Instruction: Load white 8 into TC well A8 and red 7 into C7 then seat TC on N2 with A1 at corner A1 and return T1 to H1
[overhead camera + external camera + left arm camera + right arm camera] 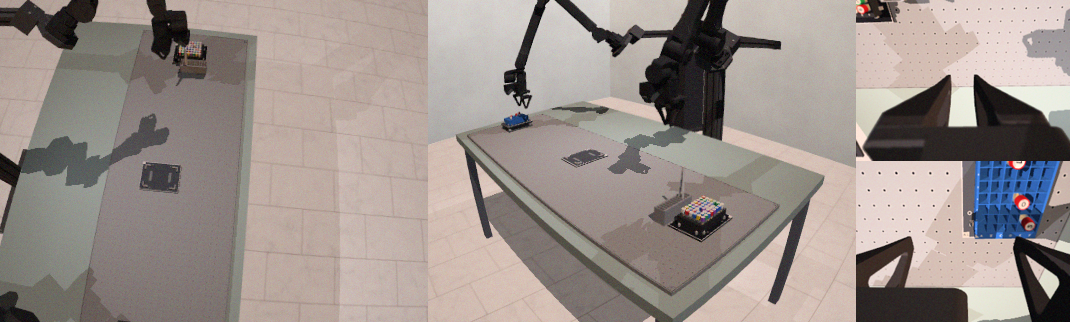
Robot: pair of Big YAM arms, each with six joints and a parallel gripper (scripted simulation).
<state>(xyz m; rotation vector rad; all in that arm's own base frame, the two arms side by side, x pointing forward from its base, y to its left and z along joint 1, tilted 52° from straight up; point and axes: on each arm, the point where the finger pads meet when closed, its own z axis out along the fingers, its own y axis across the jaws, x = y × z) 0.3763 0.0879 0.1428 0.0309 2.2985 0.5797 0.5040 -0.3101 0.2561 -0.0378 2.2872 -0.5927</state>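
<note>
The blue carrier TC (pixel 517 119) (pixel 1000 236) sits on the nest N2 (pixel 969 197), its lettered edge's A end at the A1 label. Three red-capped vials stand in it; the white vial is outside the right wrist view. My right gripper (pixel 523 106) (pixel 963 242) is open and empty above TC. My left gripper (pixel 667 123) (pixel 962 80) is partly open, empty, high over the table. Forceps T1 (pixel 681 181) stand upright in the grey holder H1 (pixel 666 209) (pixel 193 69). Beside it is the black rack R1 (pixel 688 224), full of coloured caps. Tip slots and vial depths cannot be told.
A vacant dark nest (pixel 160 177) (pixel 585 158) lies mid-table between the arms. H1 stands close against the side of R1's nest, with T1 rising above both. Arm shadows cross the mat (pixel 200 125).
</note>
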